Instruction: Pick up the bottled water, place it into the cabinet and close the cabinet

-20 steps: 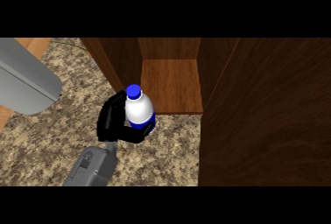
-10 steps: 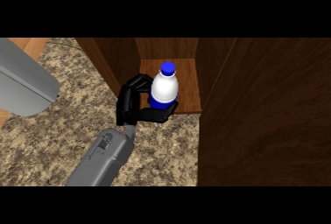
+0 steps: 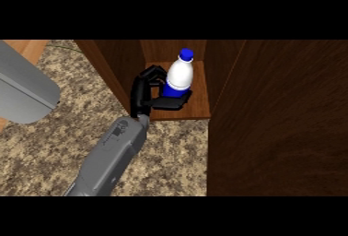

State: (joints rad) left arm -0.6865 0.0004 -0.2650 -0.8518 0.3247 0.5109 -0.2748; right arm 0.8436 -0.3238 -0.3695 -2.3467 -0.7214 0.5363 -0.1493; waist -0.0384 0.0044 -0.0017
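Gripping the bottled water (image 3: 179, 76) with fingers curled round its lower body, the left hand (image 3: 155, 92) holds it tilted over the cabinet shelf (image 3: 194, 108); releasing while tilted could topple it against the cabinet door (image 3: 279, 115).

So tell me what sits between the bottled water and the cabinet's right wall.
Head view: only bare shelf board between the bottled water and that wall; nothing else.

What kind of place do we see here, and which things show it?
Most likely a kitchen. There is a speckled stone counter, an open wooden cabinet standing on it, and a water bottle with a blue cap that one hand is holding inside the cabinet.
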